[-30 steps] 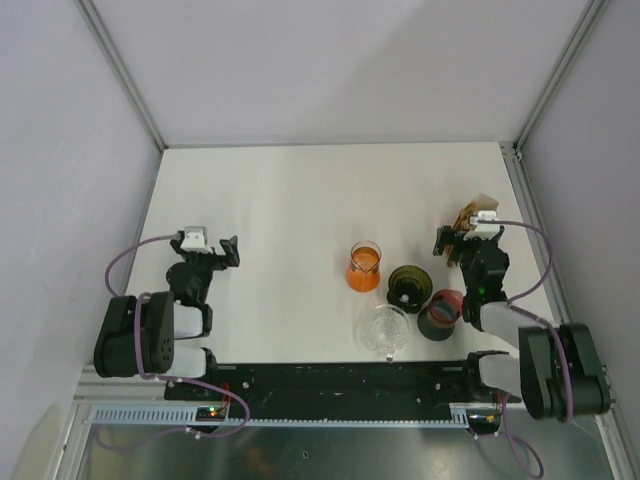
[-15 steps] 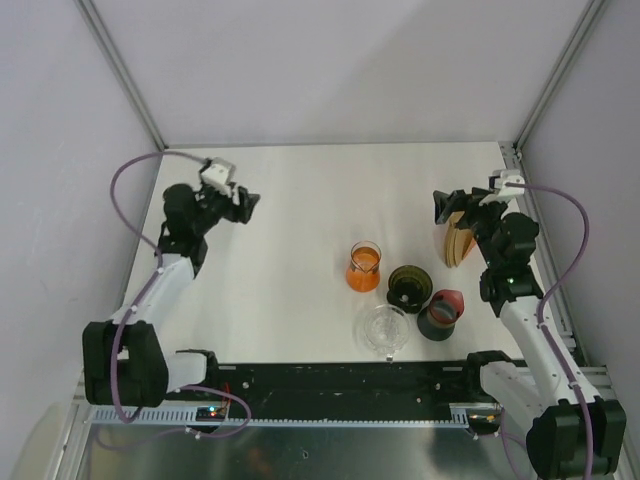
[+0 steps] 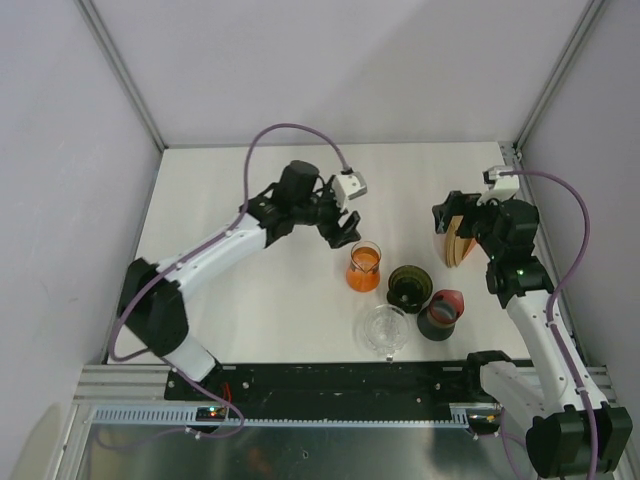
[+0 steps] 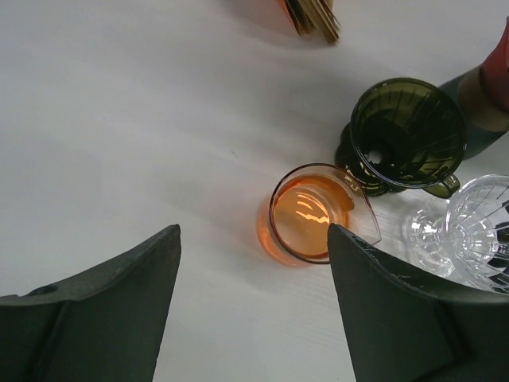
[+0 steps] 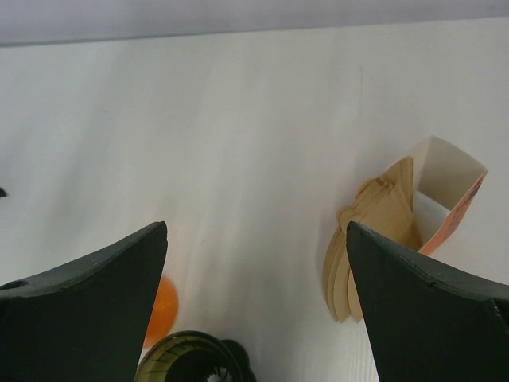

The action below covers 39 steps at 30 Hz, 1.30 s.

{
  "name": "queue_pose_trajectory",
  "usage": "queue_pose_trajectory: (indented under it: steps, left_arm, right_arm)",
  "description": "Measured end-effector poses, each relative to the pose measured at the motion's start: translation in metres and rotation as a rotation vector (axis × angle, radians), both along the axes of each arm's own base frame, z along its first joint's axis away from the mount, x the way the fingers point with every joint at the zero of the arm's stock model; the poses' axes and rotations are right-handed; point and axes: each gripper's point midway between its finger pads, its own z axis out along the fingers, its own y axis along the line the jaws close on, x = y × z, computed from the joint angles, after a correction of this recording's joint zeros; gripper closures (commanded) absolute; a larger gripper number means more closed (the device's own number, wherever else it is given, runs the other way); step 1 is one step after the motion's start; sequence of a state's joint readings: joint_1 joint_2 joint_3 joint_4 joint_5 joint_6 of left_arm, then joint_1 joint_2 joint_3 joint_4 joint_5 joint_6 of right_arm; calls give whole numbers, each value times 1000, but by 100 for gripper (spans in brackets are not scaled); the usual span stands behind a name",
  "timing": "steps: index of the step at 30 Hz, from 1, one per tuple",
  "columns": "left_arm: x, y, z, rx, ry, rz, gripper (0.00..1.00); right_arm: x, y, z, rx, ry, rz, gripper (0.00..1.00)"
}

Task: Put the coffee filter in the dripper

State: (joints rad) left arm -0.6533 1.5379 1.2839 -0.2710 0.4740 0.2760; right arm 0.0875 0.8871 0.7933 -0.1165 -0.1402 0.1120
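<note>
A stack of tan paper coffee filters [image 3: 457, 242] leans in a small orange and white box at the right; it also shows in the right wrist view [image 5: 374, 239] and the left wrist view [image 4: 315, 14]. A dark green dripper [image 3: 408, 287] stands mid-table, also seen by the left wrist [image 4: 407, 135] and the right wrist [image 5: 189, 362]. A clear glass dripper [image 3: 385, 330] stands in front of it. My left gripper [image 3: 343, 228] is open and empty above an orange glass beaker [image 4: 310, 213]. My right gripper [image 3: 447, 215] is open and empty, just left of the filters.
The orange beaker [image 3: 364, 266] stands left of the green dripper. A dark cup with a red rim [image 3: 441, 313] stands right of the clear dripper [image 4: 469, 231]. Grey walls with metal posts close off the white table [image 3: 260, 180] on three sides.
My left arm has swung from the far left of the table to the middle, over the orange beaker. My right gripper has shifted only slightly beside the filters.
</note>
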Motion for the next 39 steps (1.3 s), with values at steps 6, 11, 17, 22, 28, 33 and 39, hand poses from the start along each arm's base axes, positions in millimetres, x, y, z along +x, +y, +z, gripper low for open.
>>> queue_pose_trajectory:
  steps: [6,11,17,22,28,33,39]
  left_arm:
    - [-5,-31,-37,96,93,-72,31]
    - [-15,-38,-52,137,138,-101,34]
    - [-14,-39,-65,170,146,-106,41]
    - [-9,-38,-89,220,161,-98,56]
    - [-4,-37,-99,250,163,-79,97]
    - [2,-31,-99,262,178,-20,100]
    - [36,6,-96,237,253,179,100]
  right_arm:
    - [-5,-2,-12,-12,50,-3,1]
    - [-4,-6,-13,-16,55,-19,1]
    - [-2,-9,-18,-12,71,-26,1]
    - [0,-12,-20,-5,79,-31,1]
    - [-1,-13,-20,14,82,-26,1]
    - [-1,-13,-19,25,83,-25,1]
    - [0,-12,-20,36,86,-20,1]
